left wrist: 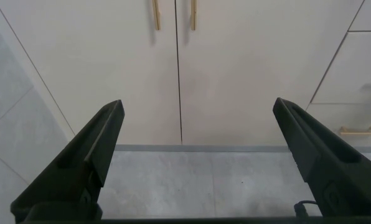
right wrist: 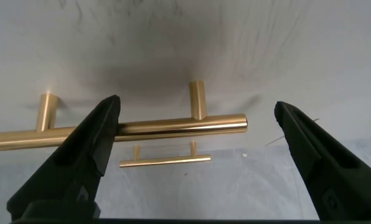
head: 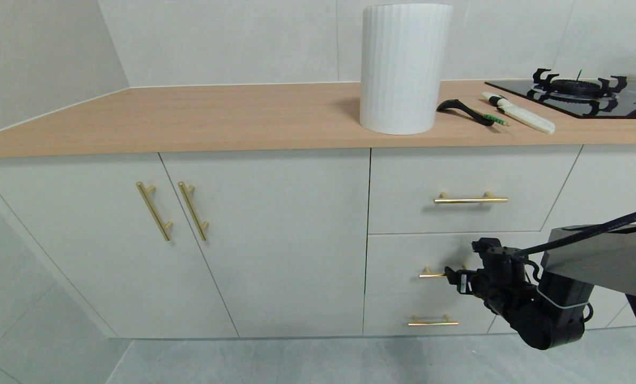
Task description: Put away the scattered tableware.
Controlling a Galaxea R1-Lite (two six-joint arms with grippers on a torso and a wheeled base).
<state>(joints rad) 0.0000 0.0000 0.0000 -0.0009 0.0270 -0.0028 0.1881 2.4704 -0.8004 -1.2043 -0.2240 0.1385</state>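
Well, my right fingers (right wrist: pixel 89 149) stood wide apart and held nothing. They were right at the middle drawer's brass handle (right wrist: pixel 173 127), in the lower right of the head view. The bar ran across the gap between them, and I could not tell whether either tip touched it. In the head view the bottom drawer's handle (head: pixel 432 321) sat below it, and the top drawer's handle (head: pixel 471 200) sat above, under the edge of the counter (head: pixel 216 114).

My left fingers (left wrist: pixel 95 155) were spread wide too, empty, and faced the foot of the two cabinet doors (left wrist: pixel 248 68) and the grey floor (left wrist: pixel 192 180).

The tableware lay on the counter in the upper right of the head view. A black spoon (head: pixel 453 106) lay just beside the tall white ribbed container (head: pixel 403 69). What looked like a white knife (head: pixel 520 116) lay between the spoon and the black gas hob (head: pixel 579 96). A small green piece (head: pixel 496 119) showed between spoon and knife, too small for me to make out.
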